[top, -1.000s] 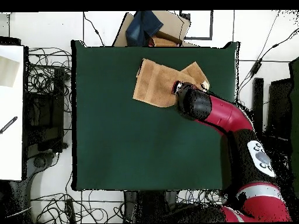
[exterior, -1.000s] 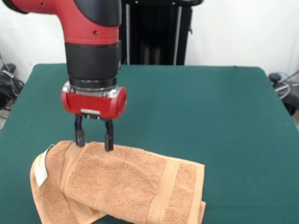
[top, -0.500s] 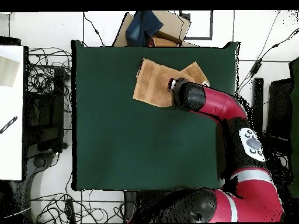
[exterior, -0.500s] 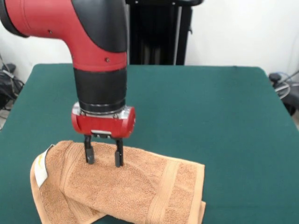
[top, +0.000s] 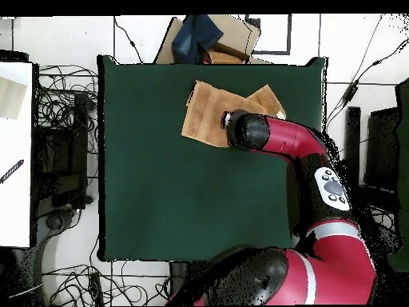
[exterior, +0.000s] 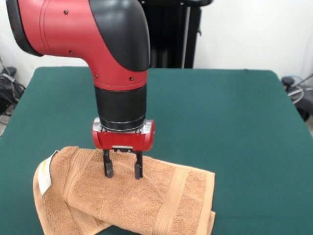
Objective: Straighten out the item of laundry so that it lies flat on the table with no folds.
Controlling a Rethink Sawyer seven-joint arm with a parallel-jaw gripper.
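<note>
We are hovering the jaws [exterior: 122, 170], spread and empty, over the folded terry towel [exterior: 146, 196].
Next, we are judging, calls for pinching a top layer, lower left of frame, and unfolding it across the worktop [exterior: 234, 122].

The bench [exterior: 230, 127] is a large rectangle covered in dark green felt-like cloth, its corners rounded. Only one thing lies on it: an orange-tan towel [exterior: 146, 205], near the front-view camera's edge of the bench and toward the left in that view; in the overhead view the towel [top: 206, 112] sits close to the top edge, a little right of the middle. The towel is not flat: it is folded over itself, with one layer showing under another at the lower left in the front view. A woven band [exterior: 172, 200] crosses it, and a small white-yellow tag [exterior: 44, 176] hangs at its left edge.
</note>
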